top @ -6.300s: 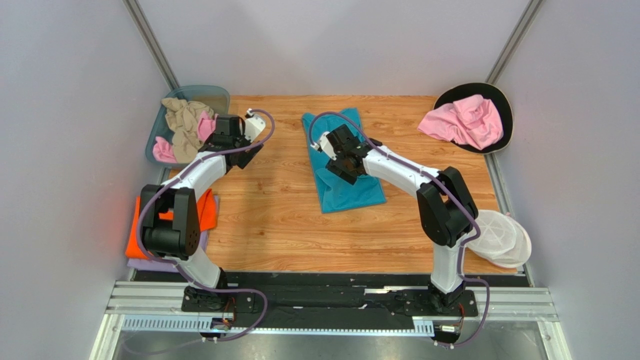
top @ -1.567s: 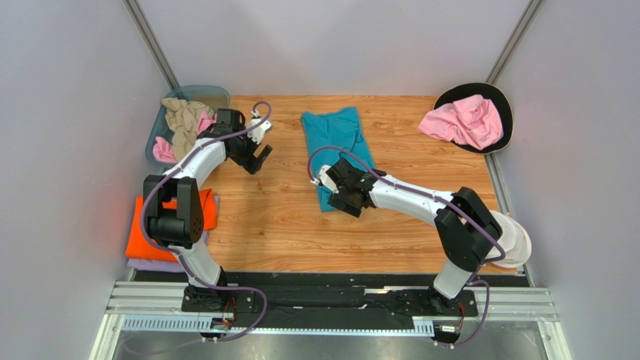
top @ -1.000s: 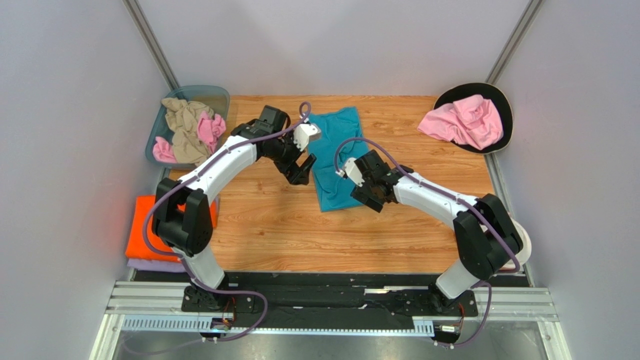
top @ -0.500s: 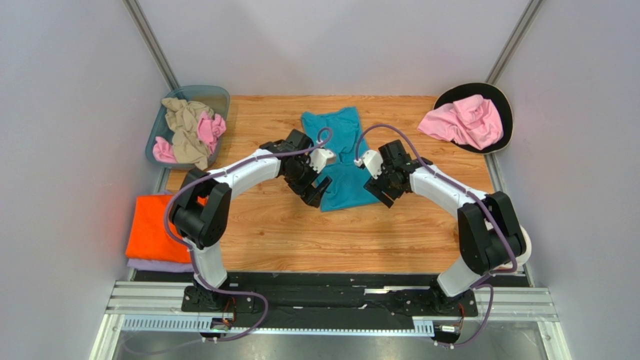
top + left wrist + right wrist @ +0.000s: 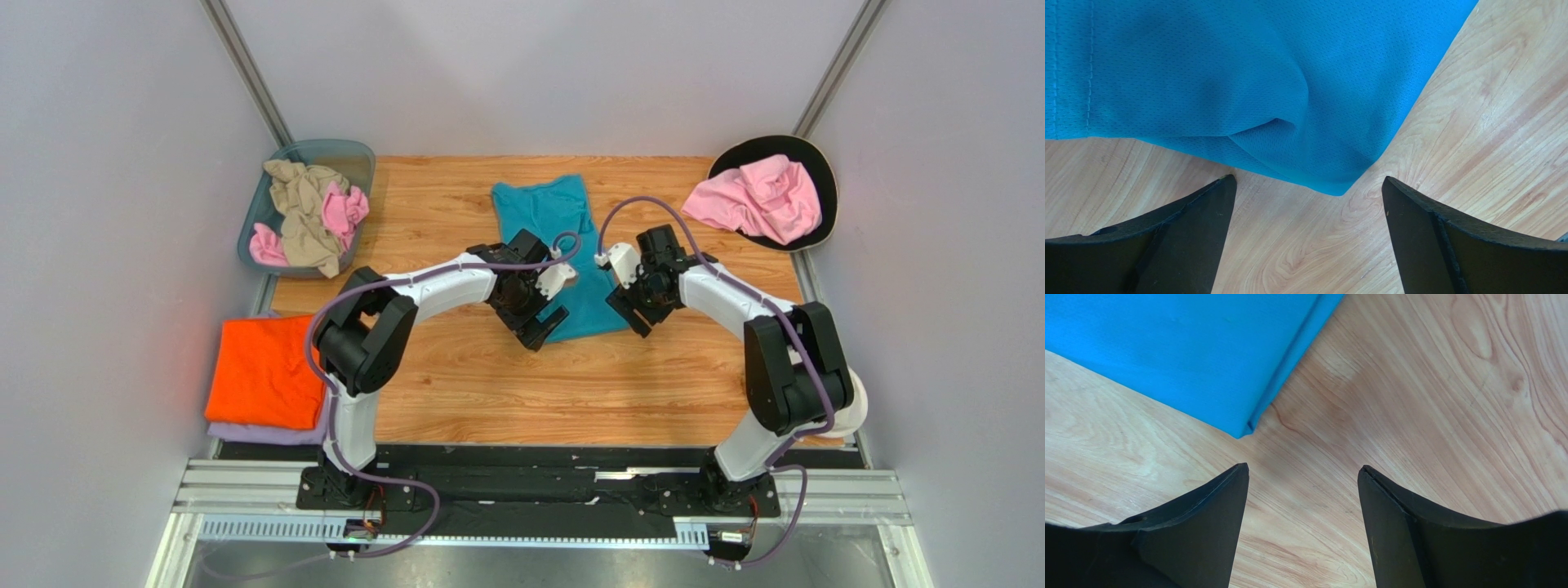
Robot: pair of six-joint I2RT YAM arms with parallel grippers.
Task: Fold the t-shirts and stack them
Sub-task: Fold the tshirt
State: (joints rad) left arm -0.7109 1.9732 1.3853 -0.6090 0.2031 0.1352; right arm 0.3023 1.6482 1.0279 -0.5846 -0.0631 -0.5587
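I have both pincers down at the near hem of the teal t-shirt, one at each corner, because the next fold, as I judge it, needs that hem lifted evenly from both ends. My left gripper is spread wide and holds nothing. One hem corner lies just ahead of its fingertips, centred in the gap, with a soft ruck of cloth right behind it. My right gripper is likewise released and empty. The other corner, a crisp doubled edge, sits just ahead of it and a little to the left in its wrist view. Neither pincer touches the cloth, as far as I can tell. The shirt lies on the wooden table, narrowed to a long strip running away from both pincers, so I reckon the end-to-end fold is not yet done. The ruck by my left pincer could leave me pinching only one layer. The folded orange t-shirt, well apart on my left pincer's left, marks where the stack goes
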